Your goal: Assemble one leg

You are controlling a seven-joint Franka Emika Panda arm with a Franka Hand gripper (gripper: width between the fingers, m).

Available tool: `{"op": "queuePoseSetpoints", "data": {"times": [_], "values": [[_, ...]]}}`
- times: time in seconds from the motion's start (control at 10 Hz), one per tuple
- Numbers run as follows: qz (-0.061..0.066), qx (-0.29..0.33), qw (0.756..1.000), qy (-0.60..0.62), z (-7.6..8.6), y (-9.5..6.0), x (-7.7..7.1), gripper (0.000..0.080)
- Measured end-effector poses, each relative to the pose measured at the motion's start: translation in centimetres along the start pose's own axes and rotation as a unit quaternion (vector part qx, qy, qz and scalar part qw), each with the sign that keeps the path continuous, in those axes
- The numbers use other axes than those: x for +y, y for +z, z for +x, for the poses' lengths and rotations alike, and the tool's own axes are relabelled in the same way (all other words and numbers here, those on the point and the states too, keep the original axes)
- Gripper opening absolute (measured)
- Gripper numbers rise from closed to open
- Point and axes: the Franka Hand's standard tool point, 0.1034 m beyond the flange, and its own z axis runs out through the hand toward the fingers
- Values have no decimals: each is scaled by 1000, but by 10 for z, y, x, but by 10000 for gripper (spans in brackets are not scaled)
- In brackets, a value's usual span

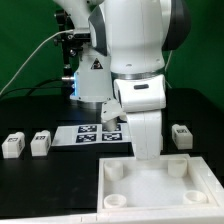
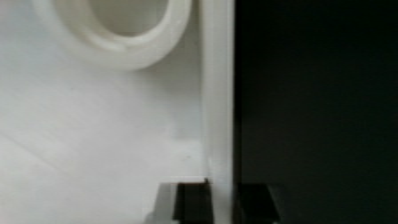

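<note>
Tool [image 2: 221, 204] straddles the panel [image 2: 107, 130] edge, grip impossible to tell; table [image 2: 320, 100] beyond.

Robotics lab bench: Franka arm [image 1: 135, 50] over black tabletop [image 1: 45, 185], tagged marker board [image 1: 90, 135], cable [image 1: 35, 55] at exterior view's 10 o'clock.

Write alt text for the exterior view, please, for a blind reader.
A white robot arm reaches down to the far edge of a white square panel with round corner sockets, on a black table. Behind lie the marker board, two small white legs at the exterior view's left and one at its right.
</note>
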Motion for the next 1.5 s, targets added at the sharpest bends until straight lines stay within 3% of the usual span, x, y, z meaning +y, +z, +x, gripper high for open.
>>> {"op": "queuePoseSetpoints", "data": {"times": [0.3, 0.4, 0.5, 0.6, 0.7, 0.8, 0.9, 1.5], "values": [[0, 0, 1000, 0, -2, 0, 0, 55], [0, 0, 1000, 0, -2, 0, 0, 254], [0, 0, 1000, 0, -2, 0, 0, 393], [0, 0, 1000, 1, -3, 1, 0, 393], [0, 0, 1000, 1, -3, 1, 0, 527], [0, 0, 1000, 1, -3, 1, 0, 527], [1, 0, 1000, 1, -3, 1, 0, 628], [1, 0, 1000, 2, -4, 1, 0, 649]]}}
